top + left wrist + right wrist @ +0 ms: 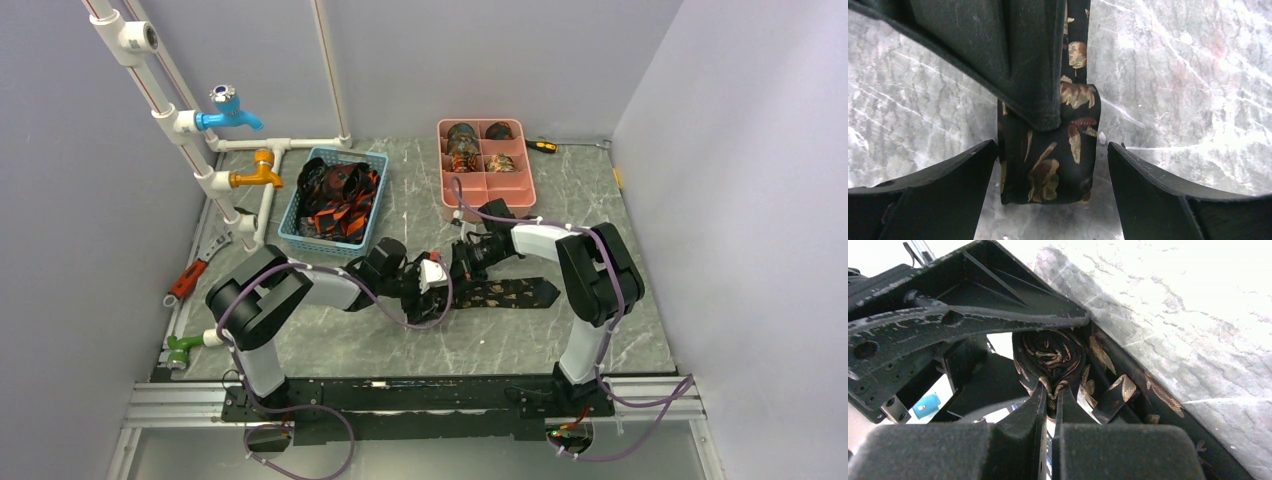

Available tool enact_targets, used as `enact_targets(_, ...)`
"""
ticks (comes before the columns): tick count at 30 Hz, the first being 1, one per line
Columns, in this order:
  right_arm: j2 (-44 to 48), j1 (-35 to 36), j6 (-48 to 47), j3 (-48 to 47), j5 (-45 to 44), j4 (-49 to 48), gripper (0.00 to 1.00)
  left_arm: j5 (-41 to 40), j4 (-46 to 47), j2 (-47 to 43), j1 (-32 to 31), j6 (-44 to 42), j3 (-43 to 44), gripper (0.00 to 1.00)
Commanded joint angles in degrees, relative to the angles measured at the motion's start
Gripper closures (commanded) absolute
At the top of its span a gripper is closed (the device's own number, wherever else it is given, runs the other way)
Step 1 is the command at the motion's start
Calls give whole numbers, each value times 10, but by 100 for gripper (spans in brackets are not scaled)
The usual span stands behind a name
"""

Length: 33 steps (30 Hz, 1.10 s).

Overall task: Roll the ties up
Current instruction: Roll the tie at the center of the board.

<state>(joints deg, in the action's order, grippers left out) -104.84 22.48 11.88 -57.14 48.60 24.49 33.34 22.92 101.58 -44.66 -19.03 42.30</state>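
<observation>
A: Top view, item one?
B: Tie [505,293], flat on bench [330,340], centre; tail runs to 3 o'clock. Left end effector [432,275] and right end effector [462,262] meet at its 9 o'clock end.
A: Left wrist?
B: Left end effector [1052,150] wide; jaws stand at 9 and 3 o'clock of the folded tie [1048,175] end.
A: Right wrist?
B: Right end effector [1049,392] narrow, pinching tie [1050,352] at its rolled coil.

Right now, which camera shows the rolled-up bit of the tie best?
The right wrist view: the roll faces it end-on, so its spiral layers show. The left wrist view sees only its outside, partly behind a dark finger. From the top it is hidden; only the flat tail shows.
</observation>
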Motion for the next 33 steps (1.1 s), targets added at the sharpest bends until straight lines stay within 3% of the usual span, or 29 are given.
enact_targets(1, -32, -8, -64, 12, -109, 31, 100, -7, 62, -22, 8, -33, -21, 12)
enact_targets(14, -60, -62, -79, 49, -24, -17, 100, 48, 196, 43, -5, 11, -27, 20)
enact_targets(17, -62, -64, -80, 47, -15, -25, 100, 46, 196, 66, -10, 24, -17, 31)
enact_targets(21, -62, -62, -93, 37, -8, -24, 100, 13, 170, 67, -15, 9, -25, 58)
enact_targets(26, -40, -64, -106, -7, -39, 49, 71, -36, 61, 26, -18, -32, -45, 79)
enact_targets(33, 80, -68, -62, 12, -3, 98, 37, -106, -49, 22, -36, -40, -28, 80)
